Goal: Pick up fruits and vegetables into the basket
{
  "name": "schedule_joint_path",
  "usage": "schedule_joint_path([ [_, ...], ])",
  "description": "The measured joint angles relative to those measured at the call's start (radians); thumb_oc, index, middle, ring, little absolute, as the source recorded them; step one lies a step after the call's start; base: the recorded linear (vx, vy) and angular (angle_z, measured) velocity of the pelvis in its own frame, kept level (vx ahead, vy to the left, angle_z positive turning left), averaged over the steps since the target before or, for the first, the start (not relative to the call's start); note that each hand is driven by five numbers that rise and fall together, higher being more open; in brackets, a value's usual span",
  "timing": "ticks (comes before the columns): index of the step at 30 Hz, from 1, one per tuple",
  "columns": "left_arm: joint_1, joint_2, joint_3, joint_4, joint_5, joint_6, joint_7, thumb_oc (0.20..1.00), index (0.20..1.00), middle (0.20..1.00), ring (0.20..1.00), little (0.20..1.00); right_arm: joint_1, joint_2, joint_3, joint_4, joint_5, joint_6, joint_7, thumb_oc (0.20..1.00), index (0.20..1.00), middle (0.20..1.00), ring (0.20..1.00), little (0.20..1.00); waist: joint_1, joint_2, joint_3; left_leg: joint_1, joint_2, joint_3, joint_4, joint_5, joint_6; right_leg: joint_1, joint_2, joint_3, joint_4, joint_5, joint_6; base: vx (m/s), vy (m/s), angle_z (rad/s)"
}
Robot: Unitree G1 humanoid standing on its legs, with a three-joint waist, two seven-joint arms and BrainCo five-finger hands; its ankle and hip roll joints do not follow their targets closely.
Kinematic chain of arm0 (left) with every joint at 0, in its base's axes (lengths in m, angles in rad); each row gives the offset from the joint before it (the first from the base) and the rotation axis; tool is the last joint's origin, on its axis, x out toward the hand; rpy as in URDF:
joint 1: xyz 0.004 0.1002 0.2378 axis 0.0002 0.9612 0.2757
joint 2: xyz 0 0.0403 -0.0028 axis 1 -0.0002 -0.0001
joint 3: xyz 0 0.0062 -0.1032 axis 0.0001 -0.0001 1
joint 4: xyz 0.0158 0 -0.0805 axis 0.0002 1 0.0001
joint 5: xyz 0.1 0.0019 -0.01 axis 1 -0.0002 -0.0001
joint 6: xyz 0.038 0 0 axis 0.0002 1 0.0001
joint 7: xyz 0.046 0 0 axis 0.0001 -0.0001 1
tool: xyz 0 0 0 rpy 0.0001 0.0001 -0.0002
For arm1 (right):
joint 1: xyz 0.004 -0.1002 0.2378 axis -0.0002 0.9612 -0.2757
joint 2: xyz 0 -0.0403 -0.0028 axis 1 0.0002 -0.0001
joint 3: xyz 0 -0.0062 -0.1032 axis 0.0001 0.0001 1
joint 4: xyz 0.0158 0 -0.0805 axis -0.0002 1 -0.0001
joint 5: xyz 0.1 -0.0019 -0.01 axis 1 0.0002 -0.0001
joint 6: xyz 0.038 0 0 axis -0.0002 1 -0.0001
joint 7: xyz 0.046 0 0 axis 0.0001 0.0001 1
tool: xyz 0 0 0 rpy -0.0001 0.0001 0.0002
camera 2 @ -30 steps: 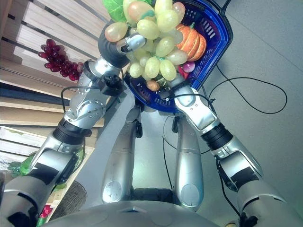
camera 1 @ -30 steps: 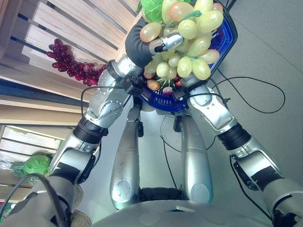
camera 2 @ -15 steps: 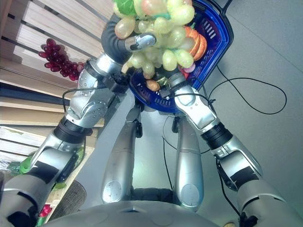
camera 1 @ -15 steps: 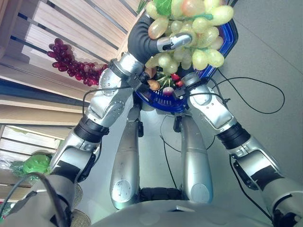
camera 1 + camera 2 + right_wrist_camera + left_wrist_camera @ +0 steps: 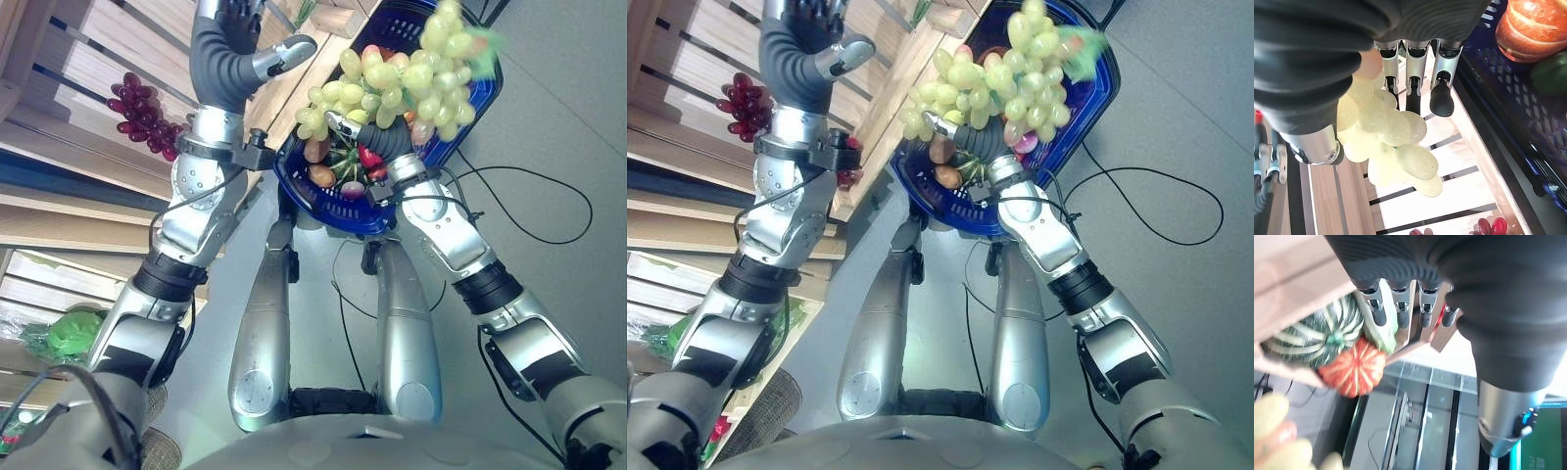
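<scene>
Wooden slatted shelving (image 5: 108, 59) runs along the robot's left, with a bunch of dark red grapes (image 5: 145, 116) lying on one slat and grey floor (image 5: 558, 117) to the right. Over the blue basket (image 5: 468, 108), which already holds an orange pumpkin (image 5: 1535, 27) and other small produce, the right hand (image 5: 364, 132) is curled round a bunch of green grapes (image 5: 402, 83). Raised beside the shelving, the left hand (image 5: 235, 44) is empty with fingers (image 5: 1400, 313) straight and relaxed, near a striped green squash (image 5: 1312, 340) and a small orange pumpkin (image 5: 1354, 372).

You have one blue basket (image 5: 460, 137), one bunch of green grapes (image 5: 411, 78), one bunch of red grapes (image 5: 147, 122), two orange pumpkins (image 5: 1535, 27), and one striped green squash (image 5: 1312, 338).
</scene>
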Motion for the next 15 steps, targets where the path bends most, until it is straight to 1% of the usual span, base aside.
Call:
schedule_joint_path([
  [3, 0.003, 0.000, 0.001, 0.000, 0.019, 0.000, 0.034, 1.000, 1.000, 1.000, 1.000, 1.000, 0.000, 0.000, -0.005, 0.000, 0.000, -0.008, 0.000, 0.200, 0.200, 0.200, 0.200, 0.200, 0.001, 0.000, 0.000, -0.001, 0.000, 0.000, 0.000, 0.000, 0.000, -0.001, 0.000, 0.000, 0.000, 0.000, 0.000, 0.00, 0.000, 0.00],
  [8, 0.001, 0.004, 0.023, 0.018, 0.178, 0.003, 0.140, 1.000, 1.000, 1.000, 1.000, 1.000, 0.000, -0.001, -0.008, 0.010, 0.002, -0.008, 0.000, 0.200, 0.200, 0.200, 0.200, 0.200, 0.002, 0.000, 0.000, 0.000, 0.000, 0.000, 0.000, -0.001, -0.002, -0.001, 0.001, 0.000, 0.001, 0.000, 0.000, 0.00, 0.000, 0.00],
  [10, -0.009, 0.028, 0.029, 0.065, 0.250, 0.006, 0.189, 1.000, 1.000, 1.000, 1.000, 1.000, -0.004, 0.001, -0.023, 0.057, 0.005, -0.010, -0.001, 0.200, 0.200, 0.200, 0.200, 0.200, 0.003, 0.000, 0.000, 0.002, 0.001, 0.002, 0.000, -0.002, -0.002, -0.001, 0.002, 0.001, 0.002, 0.000, 0.000, 0.00, 0.000, 0.00],
  [12, -0.015, 0.052, 0.033, 0.107, 0.274, 0.026, 0.221, 1.000, 1.000, 1.000, 1.000, 1.000, -0.003, -0.004, -0.024, 0.087, 0.026, -0.009, -0.006, 0.200, 0.200, 0.200, 0.200, 0.200, 0.003, 0.002, 0.001, 0.002, 0.001, 0.003, 0.000, -0.001, -0.003, -0.001, 0.002, 0.001, 0.002, 0.000, 0.000, 0.00, 0.000, 0.00],
  [14, -0.024, 0.093, 0.038, 0.190, 0.313, 0.053, 0.267, 1.000, 1.000, 1.000, 1.000, 1.000, -0.004, -0.009, -0.025, 0.152, 0.040, -0.006, -0.013, 0.200, 0.200, 0.200, 0.200, 0.200, 0.003, 0.003, 0.001, 0.003, 0.001, 0.005, 0.001, 0.000, -0.005, -0.001, 0.002, 0.002, 0.004, 0.000, 0.000, 0.01, 0.053, -0.01],
  [15, -0.028, 0.113, 0.038, 0.238, 0.335, 0.052, 0.290, 1.000, 1.000, 1.000, 1.000, 1.000, -0.006, -0.014, -0.025, 0.187, 0.040, -0.003, -0.012, 0.200, 0.200, 0.200, 0.200, 0.200, 0.003, 0.003, 0.001, 0.005, 0.002, 0.006, 0.001, 0.001, -0.006, -0.001, 0.001, 0.003, 0.005, 0.000, 0.000, 0.00, 0.061, -0.01],
])
